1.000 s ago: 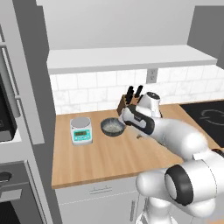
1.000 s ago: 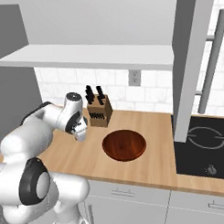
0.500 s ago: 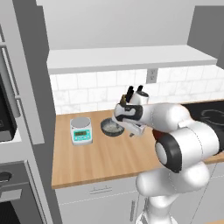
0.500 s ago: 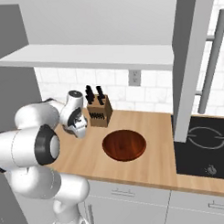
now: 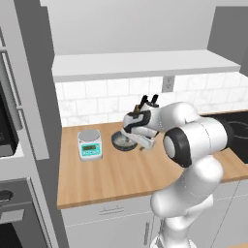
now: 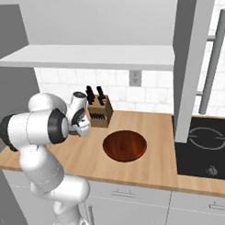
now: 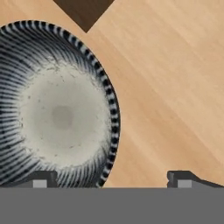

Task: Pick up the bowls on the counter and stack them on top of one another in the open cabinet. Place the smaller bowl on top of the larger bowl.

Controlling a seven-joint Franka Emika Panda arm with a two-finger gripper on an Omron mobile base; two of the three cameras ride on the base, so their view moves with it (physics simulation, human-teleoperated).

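The gripper (image 7: 111, 178) hangs low over the counter (image 5: 121, 174), jaws wide and empty, one fingertip (image 7: 41, 178) above the grey bowl's (image 5: 123, 141) rim, apparently not touching. The brown bowl (image 6: 125, 145) lies apart, near the knife block (image 6: 99, 114); a scale (image 5: 90, 144) stands beside the grey bowl.

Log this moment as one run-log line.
phase: approach | gripper: open, above rim of smaller bowl | larger bowl: on counter, untouched
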